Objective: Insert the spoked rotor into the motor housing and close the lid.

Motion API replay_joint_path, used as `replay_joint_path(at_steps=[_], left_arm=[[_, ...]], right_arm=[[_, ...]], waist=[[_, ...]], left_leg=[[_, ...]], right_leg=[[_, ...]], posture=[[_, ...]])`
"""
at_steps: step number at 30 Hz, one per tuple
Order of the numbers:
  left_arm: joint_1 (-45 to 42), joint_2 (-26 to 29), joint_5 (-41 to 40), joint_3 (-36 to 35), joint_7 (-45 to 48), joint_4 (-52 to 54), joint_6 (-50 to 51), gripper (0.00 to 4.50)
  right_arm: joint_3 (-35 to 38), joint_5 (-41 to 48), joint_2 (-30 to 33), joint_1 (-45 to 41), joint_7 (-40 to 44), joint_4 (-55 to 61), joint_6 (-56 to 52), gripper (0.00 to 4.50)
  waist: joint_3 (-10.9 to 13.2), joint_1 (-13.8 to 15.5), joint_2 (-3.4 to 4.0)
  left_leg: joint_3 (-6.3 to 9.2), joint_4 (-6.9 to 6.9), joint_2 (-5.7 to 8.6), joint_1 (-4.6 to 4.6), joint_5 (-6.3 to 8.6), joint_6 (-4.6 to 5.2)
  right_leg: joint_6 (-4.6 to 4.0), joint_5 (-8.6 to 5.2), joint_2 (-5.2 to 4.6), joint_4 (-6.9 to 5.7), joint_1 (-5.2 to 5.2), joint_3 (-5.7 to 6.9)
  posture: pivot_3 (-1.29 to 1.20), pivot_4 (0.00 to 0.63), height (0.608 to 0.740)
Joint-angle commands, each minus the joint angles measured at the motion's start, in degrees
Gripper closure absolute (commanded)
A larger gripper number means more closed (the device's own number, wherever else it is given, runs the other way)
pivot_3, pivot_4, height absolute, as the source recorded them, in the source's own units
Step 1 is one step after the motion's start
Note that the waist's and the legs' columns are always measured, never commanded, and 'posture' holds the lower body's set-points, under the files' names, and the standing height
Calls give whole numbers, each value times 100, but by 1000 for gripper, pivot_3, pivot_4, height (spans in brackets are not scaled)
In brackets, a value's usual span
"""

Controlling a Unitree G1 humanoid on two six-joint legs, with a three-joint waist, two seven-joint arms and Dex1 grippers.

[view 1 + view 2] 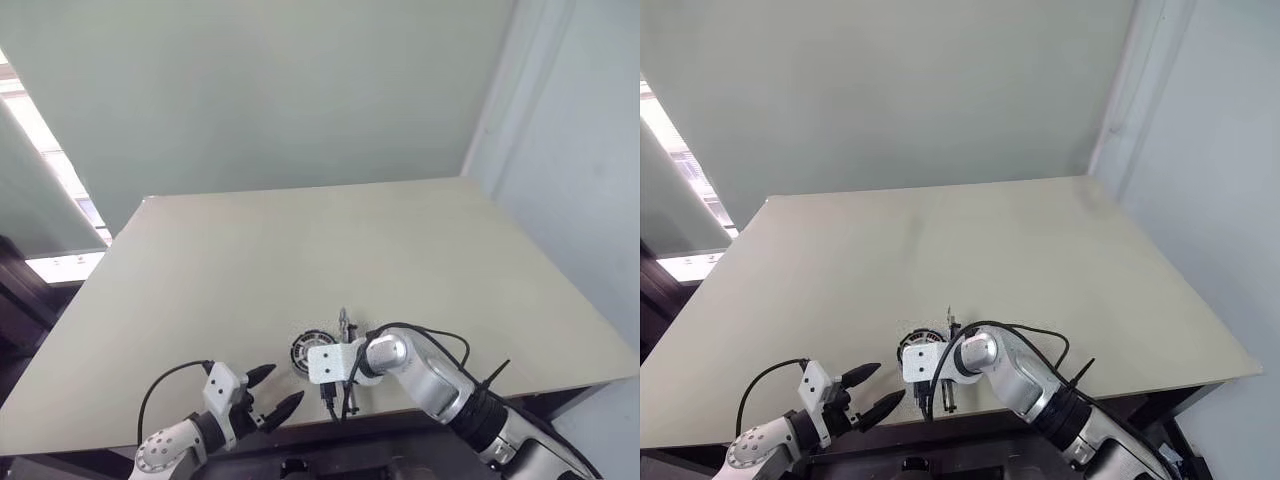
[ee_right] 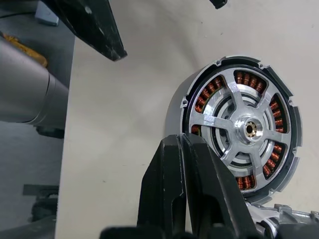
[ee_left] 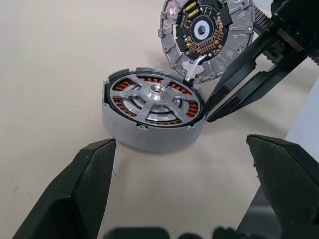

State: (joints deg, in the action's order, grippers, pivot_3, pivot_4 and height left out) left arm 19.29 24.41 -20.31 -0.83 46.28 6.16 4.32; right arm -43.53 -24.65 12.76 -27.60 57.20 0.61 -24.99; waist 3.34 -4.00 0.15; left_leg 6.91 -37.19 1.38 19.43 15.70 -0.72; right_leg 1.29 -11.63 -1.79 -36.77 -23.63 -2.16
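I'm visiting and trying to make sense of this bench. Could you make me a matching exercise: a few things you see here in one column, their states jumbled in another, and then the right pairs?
Things
1. spoked rotor
2. lid
3. left gripper
4. right gripper

States
A. fingers shut together, tips at the housing's rim
B. fingers spread wide, holding nothing
C. seated inside the motor housing, copper windings showing between its spokes
D. off the housing, beside it, inner face with circuit board showing

Pairs: 1-C, 2-D, 3-B, 4-A
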Motion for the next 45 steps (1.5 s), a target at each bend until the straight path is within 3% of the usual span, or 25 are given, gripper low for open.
replay_joint_path(at_steps=[1, 4, 7, 17, 18, 26, 30, 38, 42, 45], left_arm=[[-55, -13, 9, 10, -1, 142, -104, 0], [-71, -20, 19, 12, -2, 133, -115, 0], [-80, -24, 21, 5, -1, 123, -124, 0], [2, 29, -18, -93, 1, 138, -114, 0], [13, 34, -24, -104, 1, 139, -111, 0], [-1, 48, -27, -144, 3, 101, -116, 0], [-63, 57, -24, -147, 7, 95, -110, 0], [-173, 84, -22, -176, 20, 42, -125, 0], [-186, 106, -24, -195, 27, 38, -129, 0], [-188, 133, -30, -218, 30, 53, -118, 0]], right_arm=[[-4, -40, -37, -167, 12, 349, -100, 4479], [-93, -47, 16, -216, 76, 337, -79, 4479], [-126, 10, 32, -225, 126, 354, -93, 3757], [389, 321, -58, -175, -46, 892, -289, 150], [485, 392, -48, -196, -18, 1022, -388, 31], [1704, 1268, -237, -529, -265, 1614, -1182, 31], [2310, 1292, 131, -949, -702, 1142, -924, 31], [1900, 787, 1211, -1081, -833, -1, -325, 31], [1629, 946, 1169, -863, -638, -120, -269, 31], [1604, 1361, 793, -648, -476, 80, -461, 31]], waist=[[0, -1, 0], [0, -1, 0], [0, -2, 0], [0, -3, 0], [0, -3, 0], [2, -3, 1], [2, 1, 2], [3, -11, 1], [3, -9, 1], [3, -10, 1]], left_leg=[[0, 0, 0, 0, 0, 0], [0, -1, 0, 0, 0, 0], [0, -1, 0, 1, 0, 0], [1, -2, -1, 0, 0, 0], [1, -2, -1, 1, 0, -1], [3, -2, -1, 3, 0, 0], [2, -4, 1, 4, 0, -1], [-9, 12, 5, 10, 0, 1], [-10, 22, -1, 9, -1, 2], [-9, 21, -1, 10, -1, 2]], right_leg=[[0, 0, 0, 0, 0, 0], [0, 0, 0, 0, 0, 1], [0, 0, 0, 0, 0, 1], [0, 0, 0, 0, 0, 2], [0, 0, 0, 0, 0, 2], [0, 0, -1, 0, -3, 3], [0, 0, -3, 1, -2, 4], [0, 0, -7, 6, -13, -3], [0, 0, 1, 6, -17, -4], [0, 0, 1, 6, -17, -4]], posture=[[0, 0, 740], [0, 0, 740], [0, 0, 740], [0, 0, 740], [0, 0, 740], [0, 0, 740], [0, 0, 740], [0, 0, 740], [0, 0, 740], [0, 0, 740]])
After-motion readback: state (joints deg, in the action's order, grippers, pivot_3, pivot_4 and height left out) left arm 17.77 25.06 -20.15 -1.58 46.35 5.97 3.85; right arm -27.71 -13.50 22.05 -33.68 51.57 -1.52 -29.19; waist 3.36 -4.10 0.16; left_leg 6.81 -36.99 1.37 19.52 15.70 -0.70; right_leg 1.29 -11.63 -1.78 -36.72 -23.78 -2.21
